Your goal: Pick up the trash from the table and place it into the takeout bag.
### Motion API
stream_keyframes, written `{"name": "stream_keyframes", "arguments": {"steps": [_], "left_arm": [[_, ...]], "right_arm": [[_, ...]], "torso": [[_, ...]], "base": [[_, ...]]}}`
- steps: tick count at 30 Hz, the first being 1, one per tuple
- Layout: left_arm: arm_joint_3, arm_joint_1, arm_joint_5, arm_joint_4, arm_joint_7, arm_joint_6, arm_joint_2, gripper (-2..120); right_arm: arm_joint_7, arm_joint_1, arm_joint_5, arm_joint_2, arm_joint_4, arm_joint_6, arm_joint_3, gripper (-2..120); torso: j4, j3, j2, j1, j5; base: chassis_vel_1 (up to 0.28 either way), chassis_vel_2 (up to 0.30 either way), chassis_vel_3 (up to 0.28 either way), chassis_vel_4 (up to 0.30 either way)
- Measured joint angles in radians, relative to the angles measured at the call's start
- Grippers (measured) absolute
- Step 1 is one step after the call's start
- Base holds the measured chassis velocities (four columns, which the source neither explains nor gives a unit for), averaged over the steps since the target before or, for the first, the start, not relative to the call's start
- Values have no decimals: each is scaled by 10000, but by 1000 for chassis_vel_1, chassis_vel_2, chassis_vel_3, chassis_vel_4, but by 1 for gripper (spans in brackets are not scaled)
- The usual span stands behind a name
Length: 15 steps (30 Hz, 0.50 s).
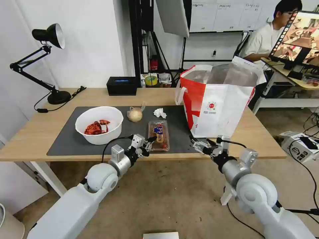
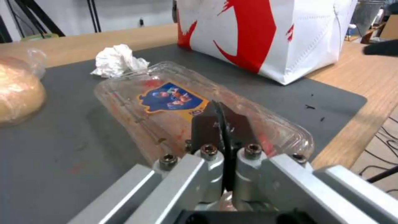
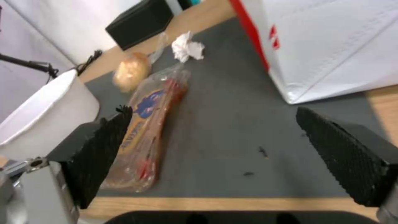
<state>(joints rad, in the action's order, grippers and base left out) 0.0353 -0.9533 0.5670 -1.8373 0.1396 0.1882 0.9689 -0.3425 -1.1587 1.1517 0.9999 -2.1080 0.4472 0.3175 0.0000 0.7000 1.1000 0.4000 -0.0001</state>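
— Clear tray (image 1: 159,134) lies mid-mat, left of the bag (image 1: 217,99)?
— Yes; left claw (image 1: 148,143) is clenched at its near-left edge (nothing grasped), right claw (image 1: 198,144) spread wide over the table's (image 1: 40,132) near edge.

This is an office or lab workroom fitted out for recording robot trials. A light wood-top table (image 1: 40,132) with white legs stands against a plain white wall, with a dark grey mat (image 1: 63,146) covering its middle and a black desk lamp (image 1: 50,36) at its far left corner. Behind the table's far edge stands a black tripod stand (image 1: 159,53) carrying a large white light panel (image 1: 172,15), and whiteboard-like panels (image 1: 219,15) line the back wall. Beyond the table's right end, a second desk (image 1: 285,71) holds a monitor (image 1: 299,35). Loose cables (image 1: 309,172) trail across the bare floor.
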Motion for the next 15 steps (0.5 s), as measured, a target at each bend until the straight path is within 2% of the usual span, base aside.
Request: {"name": "stream_keyframes", "arguments": {"steps": [3,10,15], "left_arm": [[25,-29,2,-10,34,-14,-52,0],[83,-133,9,-52,268,-27,-205,0],[100,-215,7,-53,328,-37,-248,0]], "right_arm": [[-45,300,169,-6,220,127,-154,100],[-793,1752,2061,211,1088,906,-704,100],[-1068,2205,2648,367,1382,1127,-883,100]], "torso": [[1,0,1,0,1],[1,1,0,1,0],[0,0,0,1,0]], "base": [[0,0,0,0],[0,0,0,0],[0,0,0,0]]}}
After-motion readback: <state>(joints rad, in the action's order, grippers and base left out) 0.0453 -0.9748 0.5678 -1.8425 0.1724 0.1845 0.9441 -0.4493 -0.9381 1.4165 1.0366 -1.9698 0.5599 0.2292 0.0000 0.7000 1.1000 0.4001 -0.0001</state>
